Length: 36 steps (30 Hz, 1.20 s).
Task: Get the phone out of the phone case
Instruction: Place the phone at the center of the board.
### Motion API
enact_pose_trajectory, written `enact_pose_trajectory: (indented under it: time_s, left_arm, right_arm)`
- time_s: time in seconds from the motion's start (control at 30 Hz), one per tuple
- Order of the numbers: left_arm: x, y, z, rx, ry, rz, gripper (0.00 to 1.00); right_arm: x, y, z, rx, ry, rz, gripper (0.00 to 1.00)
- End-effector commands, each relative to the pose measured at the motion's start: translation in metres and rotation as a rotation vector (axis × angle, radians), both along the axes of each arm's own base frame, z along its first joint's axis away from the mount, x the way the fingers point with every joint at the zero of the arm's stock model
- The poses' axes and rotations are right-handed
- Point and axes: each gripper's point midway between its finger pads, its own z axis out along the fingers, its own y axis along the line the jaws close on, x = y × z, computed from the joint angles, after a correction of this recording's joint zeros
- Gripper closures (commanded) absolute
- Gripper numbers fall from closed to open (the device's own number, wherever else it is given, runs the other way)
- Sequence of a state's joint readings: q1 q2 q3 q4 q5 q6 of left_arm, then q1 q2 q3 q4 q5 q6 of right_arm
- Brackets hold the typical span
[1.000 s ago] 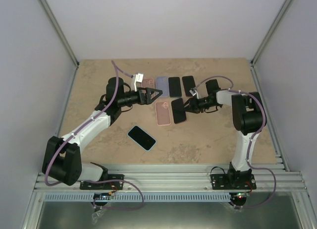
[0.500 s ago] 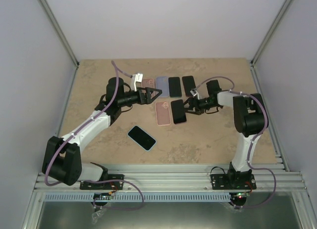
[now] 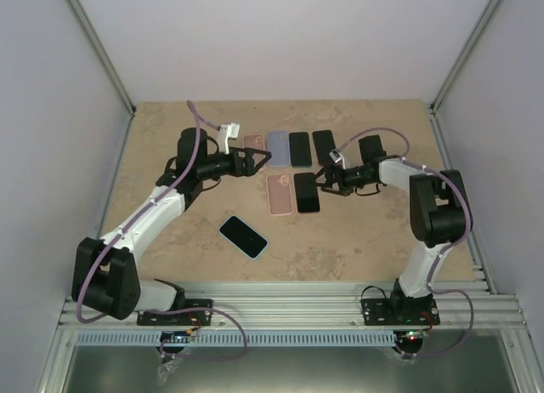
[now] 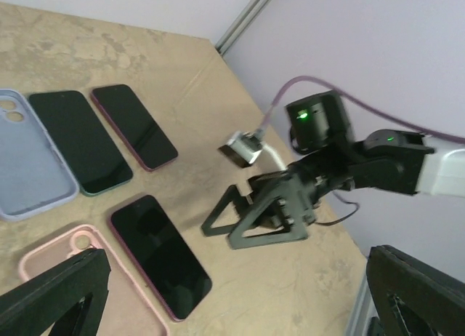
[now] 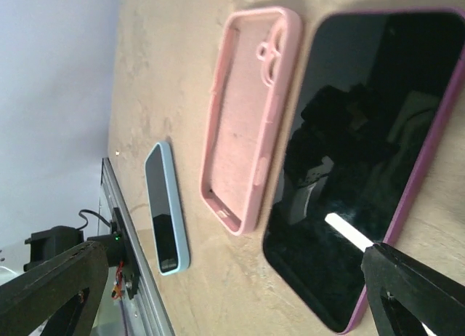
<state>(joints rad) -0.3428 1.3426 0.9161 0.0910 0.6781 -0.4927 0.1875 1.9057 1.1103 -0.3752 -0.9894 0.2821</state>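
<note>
light-blue case (image 5: 182, 212): phone (image 5: 161, 205) inside | pink case (image 5: 243, 118): purple phone (image 5: 356, 169) just beside

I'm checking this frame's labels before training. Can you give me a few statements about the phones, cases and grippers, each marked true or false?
1. The phone in the light blue case lies apart from the other phones, nearer the arm bases. True.
2. The right gripper is clamped on the purple-rimmed phone. False: its jaws are open and the phone lies flat on the table.
3. The pink case beside that phone is empty. True.
4. The left gripper holds the lavender case. False: it is open and holds nothing, and the case lies on the table.
</note>
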Motion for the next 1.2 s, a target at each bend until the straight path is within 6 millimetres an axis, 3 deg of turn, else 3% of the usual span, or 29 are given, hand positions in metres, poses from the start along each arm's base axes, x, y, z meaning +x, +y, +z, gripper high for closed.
enact_pose_trajectory:
  time_s: [0.0, 0.23, 0.47, 0.73, 1.17]
  left_arm:
    - [-0.005, 0.013, 0.007, 0.08, -0.063, -0.014, 0.01]
    - [-0.025, 0.025, -0.008, 0.318, -0.143, -0.138, 0.01]
    - [-0.064, 0.037, -0.031, 0.584, -0.301, -0.448, 0.01]
    - [-0.098, 0.057, -0.069, 0.768, -0.365, -0.755, 0.01]
    - [-0.12, 0.096, -0.122, 1.03, -0.601, -1.273, 0.01]
  right_arm:
    - [0.003, -0.003, 0.034, -0.011, -0.139, 0.011, 0.02]
    - [0.0, -0.008, 0.071, -0.038, -0.29, 0.016, 0.02]
    - [-0.006, -0.011, 0.101, -0.031, -0.403, 0.013, 0.02]
    - [-0.012, -0.013, 0.135, -0.022, -0.525, 0.016, 0.02]
    - [-0.017, -0.026, 0.154, -0.023, -0.596, -0.02, 0.02]
